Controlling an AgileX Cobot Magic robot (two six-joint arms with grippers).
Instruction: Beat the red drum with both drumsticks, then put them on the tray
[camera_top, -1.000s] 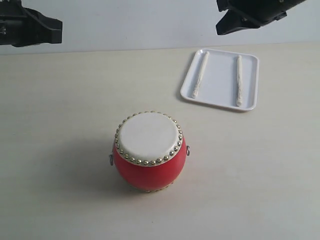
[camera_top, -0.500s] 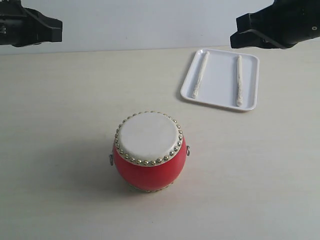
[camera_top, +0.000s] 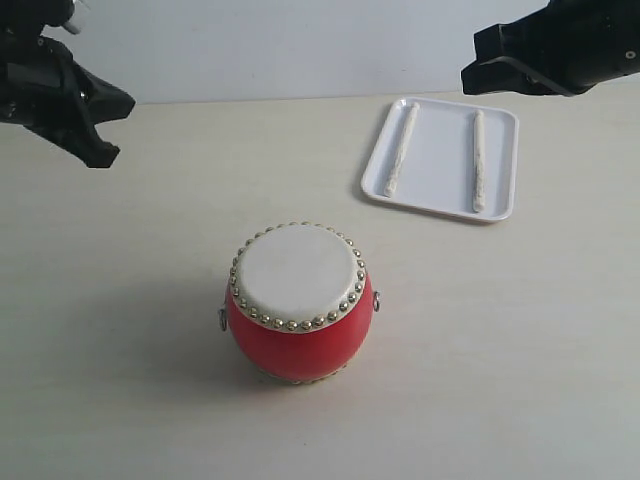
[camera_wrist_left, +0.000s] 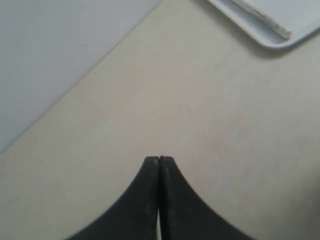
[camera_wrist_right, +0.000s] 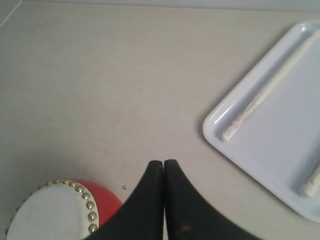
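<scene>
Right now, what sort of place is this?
Probably a robot test lab: a pale table, a plain wall, and just a red drum and a tray of drumsticks set out.

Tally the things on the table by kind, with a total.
Drum: 1
Drumsticks: 2, both lying in the tray
Tray: 1
Total: 4

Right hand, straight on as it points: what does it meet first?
Probably bare table, between the red drum and the tray; the shut right hand lines up with neither, depth unclear.
</scene>
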